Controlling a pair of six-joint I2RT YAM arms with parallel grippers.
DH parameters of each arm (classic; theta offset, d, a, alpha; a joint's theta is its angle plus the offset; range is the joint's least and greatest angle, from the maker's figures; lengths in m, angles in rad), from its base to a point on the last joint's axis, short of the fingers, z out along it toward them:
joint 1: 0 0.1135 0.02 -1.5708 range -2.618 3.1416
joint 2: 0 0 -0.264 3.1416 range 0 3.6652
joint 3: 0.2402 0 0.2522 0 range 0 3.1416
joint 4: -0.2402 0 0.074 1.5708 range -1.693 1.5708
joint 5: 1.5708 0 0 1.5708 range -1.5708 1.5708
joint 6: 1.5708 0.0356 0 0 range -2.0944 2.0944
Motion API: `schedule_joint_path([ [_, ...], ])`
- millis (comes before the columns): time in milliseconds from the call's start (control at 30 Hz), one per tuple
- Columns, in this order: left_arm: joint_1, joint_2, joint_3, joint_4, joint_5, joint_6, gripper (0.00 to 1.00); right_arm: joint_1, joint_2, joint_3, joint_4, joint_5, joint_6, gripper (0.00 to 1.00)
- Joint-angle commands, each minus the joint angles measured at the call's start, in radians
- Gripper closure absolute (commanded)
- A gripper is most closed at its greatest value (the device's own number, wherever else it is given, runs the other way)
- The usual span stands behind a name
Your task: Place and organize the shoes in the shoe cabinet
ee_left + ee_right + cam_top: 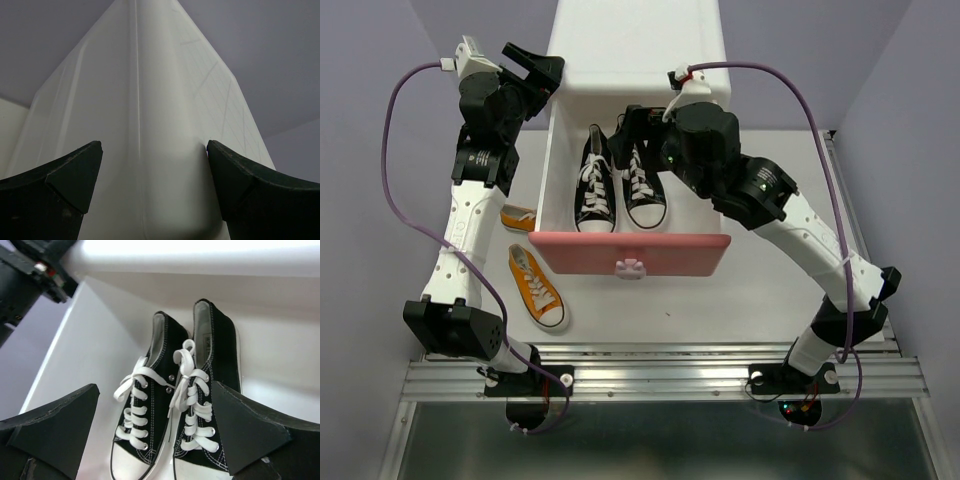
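Drawer floor (560, 185) lies bare beside black shoes (597, 190); left gripper (155, 190) and right gripper (155, 435) spread.

A ribbed metal rail (670, 372) spans the near edge. Just beyond it lies a plain white table (740, 300). On the rail's near side sits a dark glossy panel (660, 440) (what it is made of cannot be told). A thinner metal strip (833, 150) runs away from the rail's right end, along the table's side. Lavender walls (370, 40) rise beyond the rail, left and right.
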Motion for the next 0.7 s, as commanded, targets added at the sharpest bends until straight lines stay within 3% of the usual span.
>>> schedule_joint_path([
  [0, 0.021, 0.082, -0.073, -0.362, -0.070, 0.139, 0.05, 0.006, -0.068, 0.018, 0.098, -0.103, -0.087, 0.00],
  [200, 0.021, 0.076, -0.080, -0.369, -0.070, 0.147, 0.05, 0.006, -0.101, 0.054, 0.088, -0.281, -0.127, 0.00],
  [433, 0.021, 0.069, -0.093, -0.370, -0.073, 0.170, 0.05, 0.080, 0.066, 0.364, -0.050, -0.644, -0.160, 0.00],
  [600, 0.022, 0.070, -0.086, -0.384, -0.070, 0.188, 0.05, 0.162, 0.031, 0.256, 0.061, -0.809, -0.154, 0.00],
  [667, 0.024, 0.069, -0.089, -0.386, -0.070, 0.191, 0.05, 0.213, 0.042, 0.283, -0.025, -0.818, -0.198, 0.00],
])
